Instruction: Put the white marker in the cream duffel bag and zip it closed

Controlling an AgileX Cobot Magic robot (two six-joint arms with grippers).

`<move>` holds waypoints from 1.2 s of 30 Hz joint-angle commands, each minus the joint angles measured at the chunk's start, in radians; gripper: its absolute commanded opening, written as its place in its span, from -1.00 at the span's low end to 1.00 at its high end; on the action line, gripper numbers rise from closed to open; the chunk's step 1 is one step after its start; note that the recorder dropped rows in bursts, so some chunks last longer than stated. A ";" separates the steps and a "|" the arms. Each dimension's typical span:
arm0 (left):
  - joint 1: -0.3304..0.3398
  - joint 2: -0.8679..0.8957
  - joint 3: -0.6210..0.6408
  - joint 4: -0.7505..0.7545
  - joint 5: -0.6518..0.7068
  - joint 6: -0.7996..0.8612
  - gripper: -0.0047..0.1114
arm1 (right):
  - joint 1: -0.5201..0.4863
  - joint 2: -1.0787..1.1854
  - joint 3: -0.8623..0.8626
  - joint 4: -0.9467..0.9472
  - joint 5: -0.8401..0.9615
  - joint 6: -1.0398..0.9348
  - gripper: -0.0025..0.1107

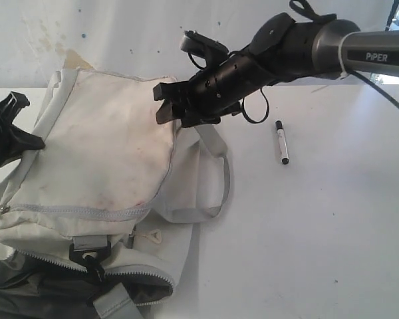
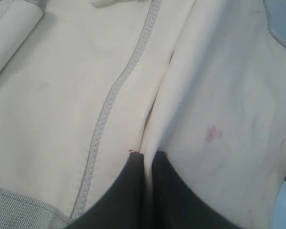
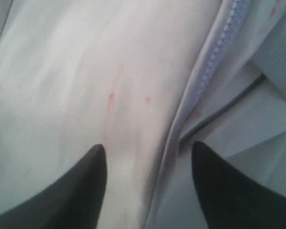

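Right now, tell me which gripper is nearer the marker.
Right. The right gripper hangs open over the bag edge nearest the marker. The left gripper pinches the bag's opposite side, the whole bag between it and the marker.

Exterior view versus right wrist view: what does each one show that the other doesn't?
Only the exterior view shows the white marker lying on the table, apart from the cream duffel bag, and the bag's black buckle. Only the right wrist view shows clearly that the right gripper is open, with bag fabric and a grey zipper beyond it. Both show the bag and the right gripper.
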 commanded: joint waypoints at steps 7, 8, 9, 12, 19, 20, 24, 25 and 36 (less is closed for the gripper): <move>0.008 -0.001 0.006 -0.014 -0.011 0.006 -0.92 | 0.017 -0.170 -0.005 -0.109 0.211 -0.162 0.07; 0.008 -0.001 0.006 -0.014 -0.009 0.006 -0.92 | 0.034 -0.177 -0.005 -0.109 0.239 -0.189 0.07; 0.008 -0.001 0.006 -0.014 -0.009 0.006 -0.92 | 0.047 -0.180 -0.005 -0.109 0.254 -0.206 0.07; 0.008 -0.001 0.006 -0.014 -0.007 0.006 -0.92 | 0.098 -0.182 -0.005 -0.109 0.291 -0.221 0.07; 0.008 -0.001 0.006 -0.008 0.001 0.006 -0.92 | 0.233 -0.182 -0.005 -0.109 0.305 -0.408 0.07; 0.008 -0.001 0.006 -0.008 0.001 0.006 -0.92 | 0.252 -0.182 -0.005 -0.109 0.305 -0.443 0.07; 0.008 -0.001 0.006 -0.008 0.003 0.008 -0.92 | 0.320 -0.182 -0.005 -0.104 0.275 -0.610 0.07; 0.008 -0.001 0.006 -0.008 0.003 0.008 -0.92 | 0.337 -0.182 -0.005 -0.102 0.254 -0.650 0.07; 0.008 -0.001 0.006 0.040 0.030 0.008 -0.92 | 0.482 -0.137 -0.001 -0.077 -0.023 -0.715 0.07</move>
